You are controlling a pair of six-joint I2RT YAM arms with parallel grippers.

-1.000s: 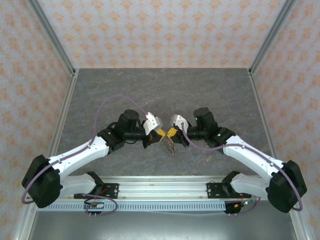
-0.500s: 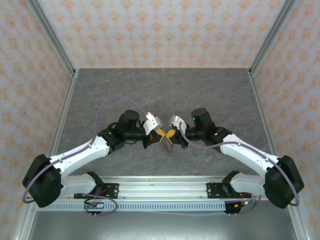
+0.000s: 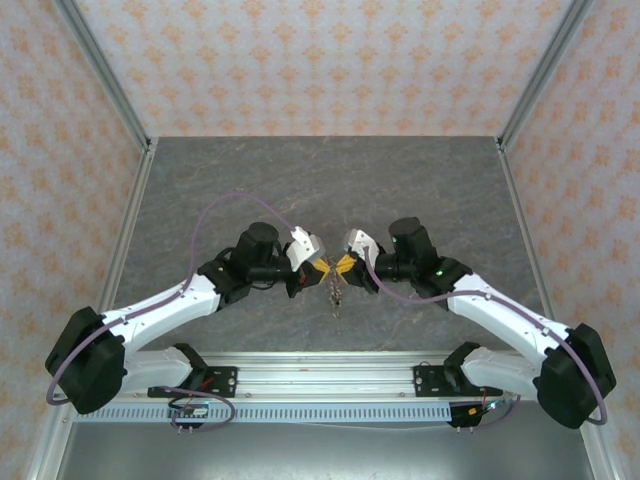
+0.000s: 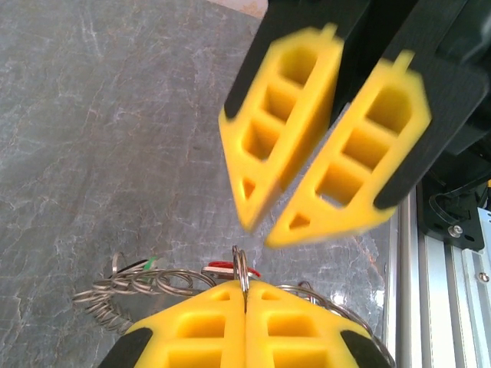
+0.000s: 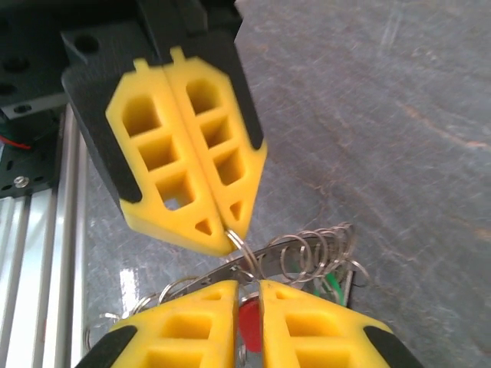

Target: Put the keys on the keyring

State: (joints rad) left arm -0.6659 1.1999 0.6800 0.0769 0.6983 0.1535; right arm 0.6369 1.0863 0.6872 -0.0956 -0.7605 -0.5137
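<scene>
- Top external: mounted high, above and behind the arm bases (image 3: 200, 378). It faces down and forward across the table (image 3: 400, 180) to the far wall (image 3: 320, 60). This is the widest and most distant view, with the bases along its lower edge.
- Left wrist: carried on the left arm, at very close range. The left gripper (image 4: 245, 287) sits at the bottom edge. The camera faces the right gripper (image 4: 265, 232) head-on, with the front rail (image 4: 441, 268) at the right edge.
- Right wrist: carried on the right arm, equally close, with its own fingers at the bottom edge. It faces the opposite gripper, and the rail is at the left edge.
- Overlap: the two wrist views look at each other from opposite sides. They share the keyring (image 4: 146, 284) and the patch of table beneath it. The top view shows that same meeting point near its centre, small.
</scene>
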